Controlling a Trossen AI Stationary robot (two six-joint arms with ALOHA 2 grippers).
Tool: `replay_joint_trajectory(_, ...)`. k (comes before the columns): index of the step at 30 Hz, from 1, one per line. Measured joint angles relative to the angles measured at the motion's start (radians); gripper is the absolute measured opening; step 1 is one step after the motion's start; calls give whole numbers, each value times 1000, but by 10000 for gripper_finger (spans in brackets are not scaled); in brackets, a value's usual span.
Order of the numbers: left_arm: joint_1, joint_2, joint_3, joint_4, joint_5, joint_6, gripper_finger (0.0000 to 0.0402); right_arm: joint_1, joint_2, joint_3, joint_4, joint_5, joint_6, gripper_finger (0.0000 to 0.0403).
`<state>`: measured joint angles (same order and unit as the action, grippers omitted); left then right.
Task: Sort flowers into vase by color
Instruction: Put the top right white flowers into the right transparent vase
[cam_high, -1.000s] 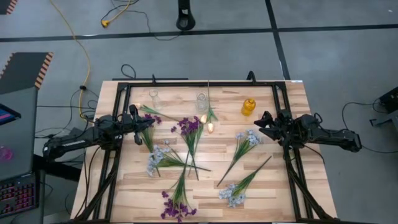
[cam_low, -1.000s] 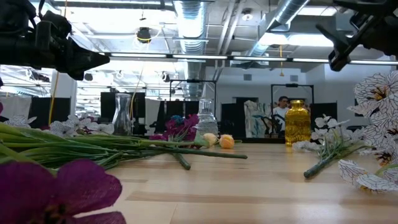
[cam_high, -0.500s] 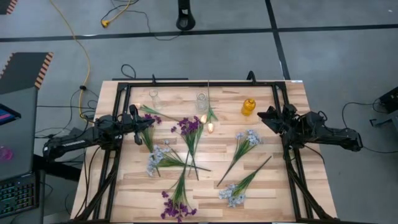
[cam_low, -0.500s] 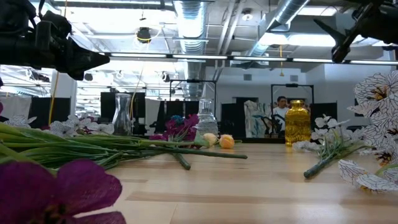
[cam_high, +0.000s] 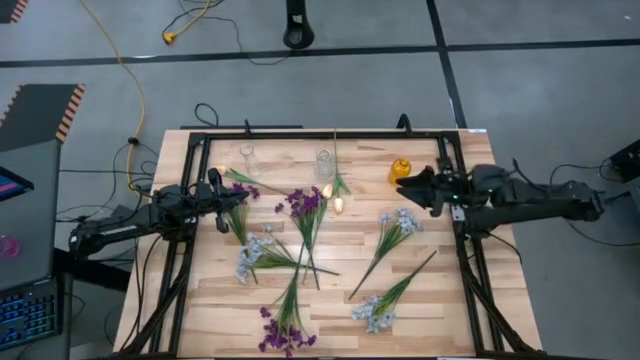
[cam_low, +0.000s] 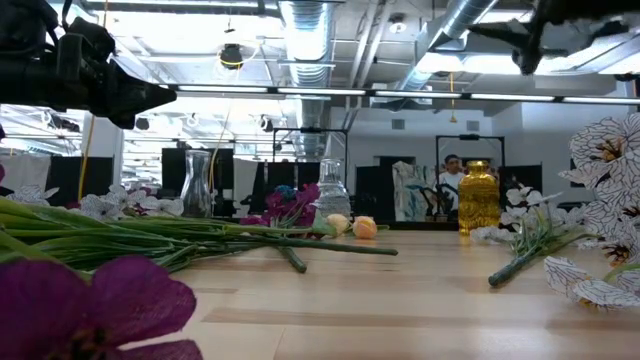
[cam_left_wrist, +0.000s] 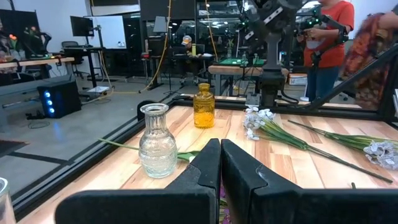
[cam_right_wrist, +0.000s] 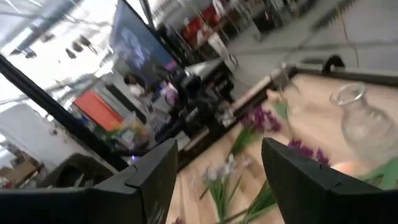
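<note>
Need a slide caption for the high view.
Flower sprigs lie scattered on the table; open right gripper nears the amber vase, left gripper shut.

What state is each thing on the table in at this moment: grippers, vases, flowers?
left gripper: shut, empty, over the table's left side.
right gripper: open, empty, raised beside the amber vase.
amber vase: upright, no flowers in it.
middle clear vase: upright, no flowers in it.
left clear vase: upright, empty.
purple flowers: lying flat, unsorted.
blue-white flowers: lying flat, unsorted.
peach buds: lying by the middle vase.
</note>
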<state>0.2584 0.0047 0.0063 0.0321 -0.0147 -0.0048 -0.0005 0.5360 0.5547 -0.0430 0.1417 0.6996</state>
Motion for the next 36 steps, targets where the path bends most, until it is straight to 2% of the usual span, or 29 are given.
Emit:
replay_joint_trajectory(7,0,0,0,0,0,0,0,77,267,261,-273,65,135,260)
replay_joint_trajectory(13,0,0,0,0,0,0,0,145,482,472,-517,78,334,260)
replay_joint_trajectory(19,0,0,0,-1,0,0,0,205,679,629,-739,71,543,260)
replay_joint_trajectory(25,0,0,0,-1,0,0,0,255,838,714,-891,51,766,260)
replay_joint_trajectory(36,0,0,0,-3,0,0,0,309,1054,722,-1002,-141,1066,260)
